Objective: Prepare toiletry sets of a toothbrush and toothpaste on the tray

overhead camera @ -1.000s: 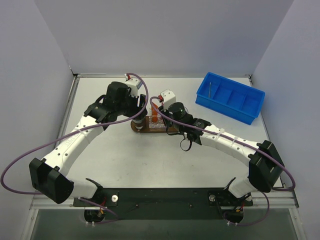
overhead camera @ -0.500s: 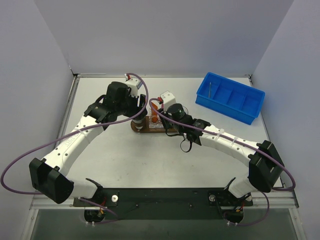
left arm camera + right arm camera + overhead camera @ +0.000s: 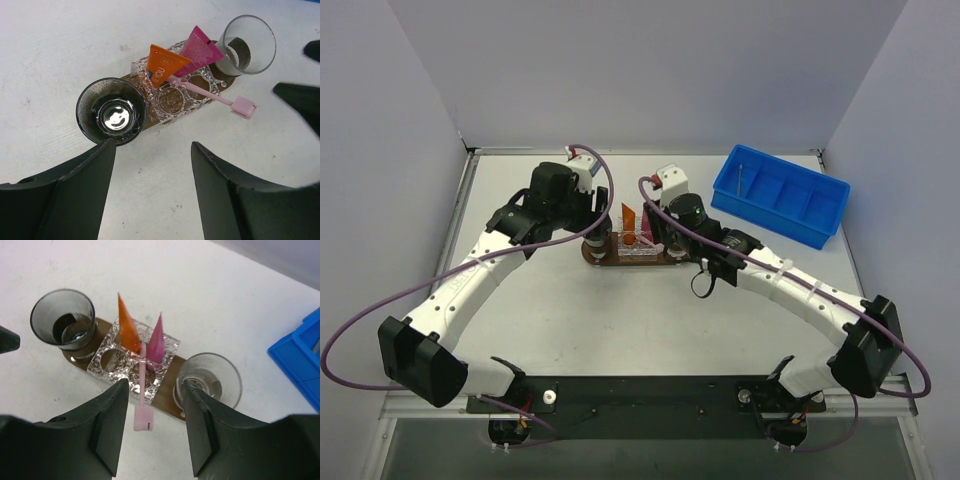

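1. Brown wooden tray [image 3: 166, 403] sits mid-frame, bearing a clear faceted holder [image 3: 112, 364].
2. Orange toothpaste [image 3: 127, 326] and magenta toothpaste [image 3: 156, 342] stand in it; the toothbrush [image 3: 142, 387] lies across, head toward the bottom.
3. Left gripper [image 3: 152, 155] and right gripper [image 3: 156, 390] both have their fingers apart, empty.

Bright even light, soft shadows, blurred near fingers

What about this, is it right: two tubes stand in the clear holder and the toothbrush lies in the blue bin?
No. The toothbrush rests on the holder by the two tubes, not in the bin; the right wrist view shows it.
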Robot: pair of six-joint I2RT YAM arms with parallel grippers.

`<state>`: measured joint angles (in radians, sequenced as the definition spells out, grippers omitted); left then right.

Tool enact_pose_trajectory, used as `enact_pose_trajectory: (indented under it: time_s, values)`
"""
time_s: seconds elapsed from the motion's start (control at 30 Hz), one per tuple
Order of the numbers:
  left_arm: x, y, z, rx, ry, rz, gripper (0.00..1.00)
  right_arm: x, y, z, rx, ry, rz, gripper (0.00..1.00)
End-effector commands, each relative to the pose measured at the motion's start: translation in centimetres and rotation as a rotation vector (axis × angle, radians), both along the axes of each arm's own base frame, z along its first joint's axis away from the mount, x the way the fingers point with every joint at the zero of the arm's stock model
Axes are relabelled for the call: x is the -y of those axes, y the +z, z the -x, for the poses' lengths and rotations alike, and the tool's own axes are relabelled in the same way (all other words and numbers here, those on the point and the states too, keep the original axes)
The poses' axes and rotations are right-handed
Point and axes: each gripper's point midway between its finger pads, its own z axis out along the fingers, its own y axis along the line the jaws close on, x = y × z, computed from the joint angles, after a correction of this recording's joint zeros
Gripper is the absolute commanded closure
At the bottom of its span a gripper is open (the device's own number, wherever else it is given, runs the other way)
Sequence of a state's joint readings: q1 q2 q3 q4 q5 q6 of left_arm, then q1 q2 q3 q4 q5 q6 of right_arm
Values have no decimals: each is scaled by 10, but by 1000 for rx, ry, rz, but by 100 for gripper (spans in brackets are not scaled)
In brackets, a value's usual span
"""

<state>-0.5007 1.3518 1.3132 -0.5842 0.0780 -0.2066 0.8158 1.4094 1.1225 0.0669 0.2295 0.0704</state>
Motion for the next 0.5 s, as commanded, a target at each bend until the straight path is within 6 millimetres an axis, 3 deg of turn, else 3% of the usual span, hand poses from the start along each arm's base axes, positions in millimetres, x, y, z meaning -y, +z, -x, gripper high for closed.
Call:
enact_pose_trajectory:
  time_s: [0.0, 0.07, 0.1, 0.17, 0.2, 0.37, 0.43, 0.47]
  values:
    - [-7, 25, -8, 63, 34, 33, 28, 37, 74, -19, 92, -117, -118, 58]
    - [-8, 28, -8, 70, 37, 39, 29, 57, 70, -20, 32, -140, -88, 59]
    - [-11, 30, -10, 82, 46, 47, 29, 78, 82, -29, 38, -185, -110, 60]
    - [-16, 32, -9, 86, 66, 67, 29, 93, 82, -30, -20, -176, -121, 60]
    - [-22, 34, -13, 97, 89, 81, 29, 117, 83, -38, -37, -221, -126, 60]
    - [-44, 36, -20, 106, 181, 157, 29, 155, 83, -55, -166, -276, -161, 61]
    - [-52, 36, -24, 111, 211, 168, 29, 168, 69, -66, -234, -307, -160, 63]
    - [-54, 35, -26, 113, 217, 168, 29, 171, 78, -73, -228, -312, -175, 64]
